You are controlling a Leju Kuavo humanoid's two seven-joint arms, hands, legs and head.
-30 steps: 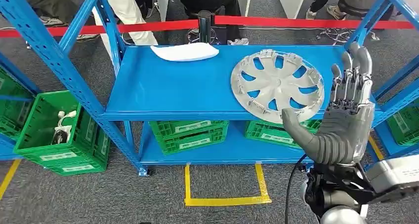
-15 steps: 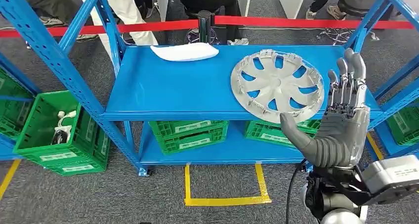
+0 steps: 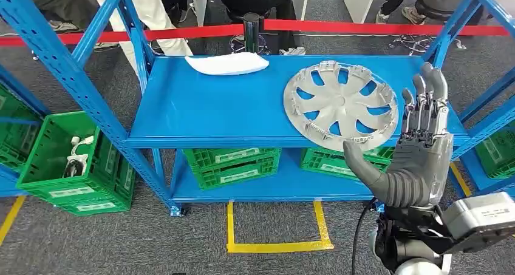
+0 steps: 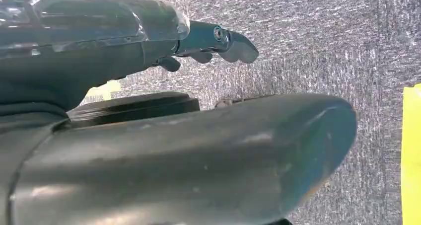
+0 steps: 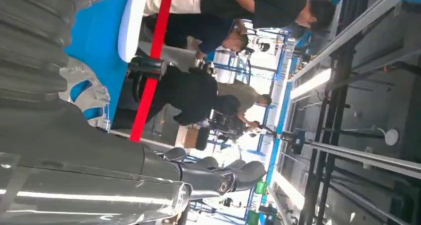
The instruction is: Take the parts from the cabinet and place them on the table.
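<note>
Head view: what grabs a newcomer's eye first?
The silver wheel cover lying flat on the right side of the blue shelf, its edge reaching the front lip. Just right of it, the right hand is raised with fingers straight and thumb spread, holding nothing. A white part lies at the shelf's back edge.

Grey speckled carpet floor (image 3: 73, 244) with yellow tape lines (image 3: 276, 246); blue steel shelving rack (image 3: 67, 68); green plastic crates (image 3: 67, 166) below; red barrier belt (image 3: 182, 32) behind.

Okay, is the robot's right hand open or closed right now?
Open: the right hand holds nothing, fingers straight, thumb spread, raised beside the wheel cover.
</note>
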